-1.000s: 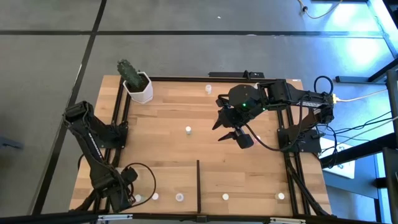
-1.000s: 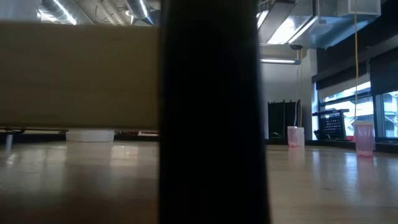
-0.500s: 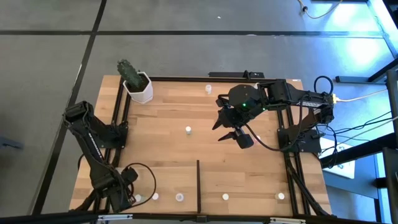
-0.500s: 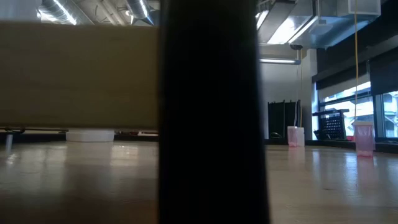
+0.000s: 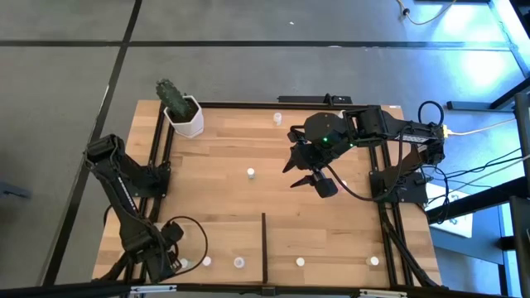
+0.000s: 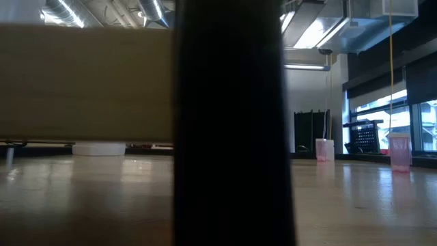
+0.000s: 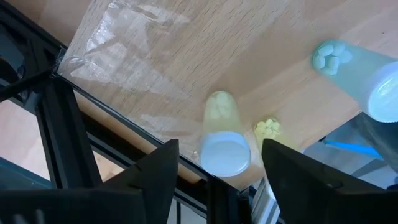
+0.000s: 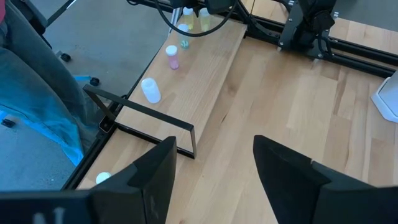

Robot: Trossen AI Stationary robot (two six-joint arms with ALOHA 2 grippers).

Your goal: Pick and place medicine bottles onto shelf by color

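Bottle (image 7: 222,140) upright on shelf (image 7: 186,68) at desk's near-left corner, between spread fingers of left claw (image 7: 219,163) (not gripped). Probably light, smooth plastic, rolls easily; best pinched across body under white cap. Right claw (image 5: 305,177) mid-desk, parted, empty.

Translucent plastic medicine bottles (image 7: 222,135) stand on matt light-wood shelf (image 7: 186,56).

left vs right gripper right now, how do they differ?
Left gripper sits low at the shelf's near-left corner, jaws open either side of a white-capped yellow bottle. Right gripper hovers above mid-table, jaws open on nothing, no bottle under it. Both are open.
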